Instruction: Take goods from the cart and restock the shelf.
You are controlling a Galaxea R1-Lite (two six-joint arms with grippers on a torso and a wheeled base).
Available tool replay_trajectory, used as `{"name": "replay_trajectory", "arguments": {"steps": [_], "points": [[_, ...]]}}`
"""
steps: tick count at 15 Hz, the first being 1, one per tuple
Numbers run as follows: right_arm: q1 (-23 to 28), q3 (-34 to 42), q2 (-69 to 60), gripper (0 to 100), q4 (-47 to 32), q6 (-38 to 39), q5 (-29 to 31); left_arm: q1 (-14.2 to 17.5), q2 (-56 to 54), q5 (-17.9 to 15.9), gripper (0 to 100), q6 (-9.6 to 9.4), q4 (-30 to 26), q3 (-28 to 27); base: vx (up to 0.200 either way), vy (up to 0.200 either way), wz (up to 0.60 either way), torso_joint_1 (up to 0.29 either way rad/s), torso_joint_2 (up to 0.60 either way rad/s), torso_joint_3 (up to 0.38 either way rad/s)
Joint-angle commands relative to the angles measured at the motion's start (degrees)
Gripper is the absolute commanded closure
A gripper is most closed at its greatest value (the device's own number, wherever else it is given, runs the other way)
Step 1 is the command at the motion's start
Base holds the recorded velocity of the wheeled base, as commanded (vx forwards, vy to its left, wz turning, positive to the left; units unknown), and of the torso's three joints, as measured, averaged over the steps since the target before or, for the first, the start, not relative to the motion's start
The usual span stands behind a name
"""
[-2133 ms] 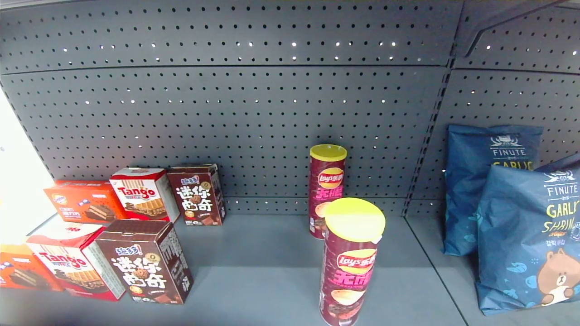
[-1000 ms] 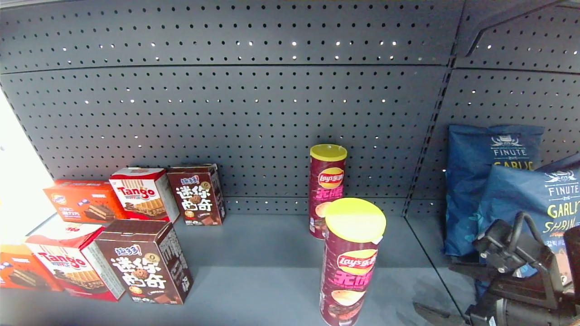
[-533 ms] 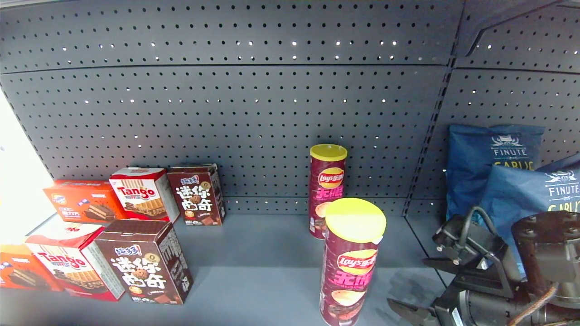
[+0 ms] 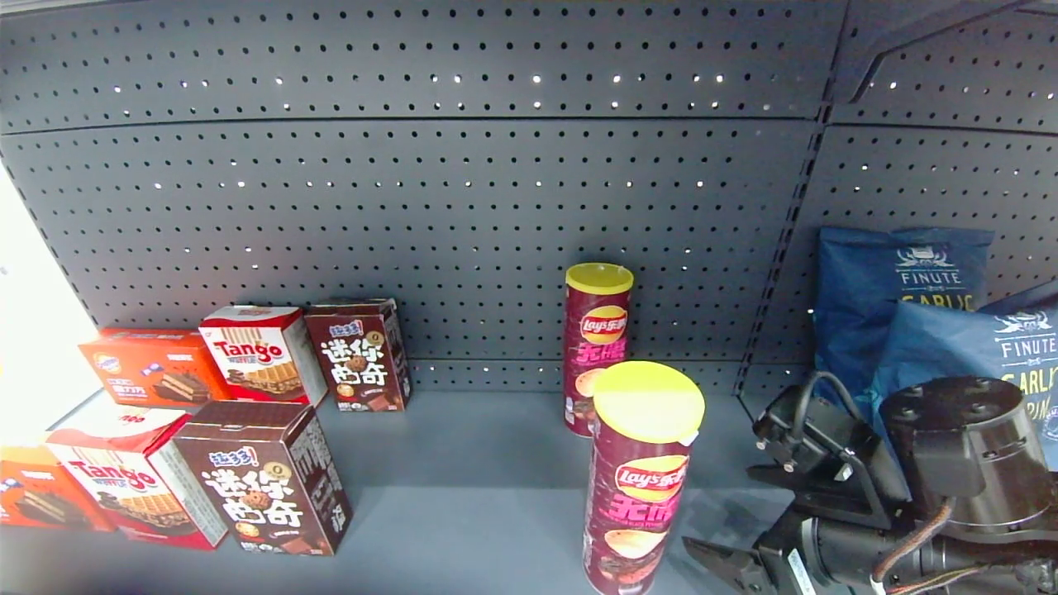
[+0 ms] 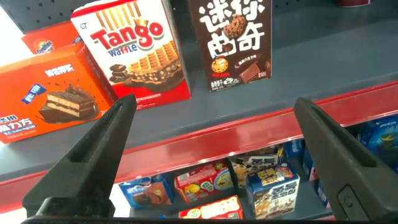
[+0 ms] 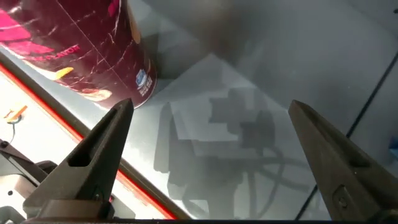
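Right arm [image 4: 909, 496] has come into the head view from the lower right and slid left across the shelf [image 4: 463, 463], ending just beside the front can [image 4: 640, 479]. Neither can has shifted: the front can stands upright near the shelf's red front edge, and the back can [image 4: 597, 330] stands upright against the pegboard behind it.

The right gripper [image 6: 209, 109] is spread wide with nothing between its fingers. It hangs low over bare shelf, and the front can sits next to one finger but outside the gap. The left gripper [image 5: 214, 102] is also spread and empty, held in front of the shelf edge and facing the wafer box [image 5: 134, 50] and cookie box [image 5: 230, 40].

No goods are in hand, so this looks like an approach to the front can rather than a placement. The arm is probably lining up to grip or nudge it. Next, the open fingers need to move sideways until they straddle the can's body low down, then close squarely. The can is tall and narrow, so a glancing touch from one finger could tip it off the front edge.
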State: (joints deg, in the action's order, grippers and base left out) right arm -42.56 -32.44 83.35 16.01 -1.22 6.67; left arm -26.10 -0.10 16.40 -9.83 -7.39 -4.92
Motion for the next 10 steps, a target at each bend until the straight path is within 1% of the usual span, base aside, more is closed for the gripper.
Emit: {"name": "replay_trajectory", "arguments": {"steps": [1, 10], "points": [[-0.2, -0.1, 1.0, 0, 0.1, -0.1, 0.0, 0.0, 0.1, 0.0, 0, -0.02, -0.1, 0.0, 0.0, 0.0, 0.0, 0.0, 0.0, 0.0], [0.2, -4.0, 5.1, 0, 0.2, 0.0, 0.2, 0.0, 0.1, 0.0, 0, 0.33, -0.1, 0.0, 0.0, 0.0, 0.0, 0.0, 0.0, 0.0]]}}
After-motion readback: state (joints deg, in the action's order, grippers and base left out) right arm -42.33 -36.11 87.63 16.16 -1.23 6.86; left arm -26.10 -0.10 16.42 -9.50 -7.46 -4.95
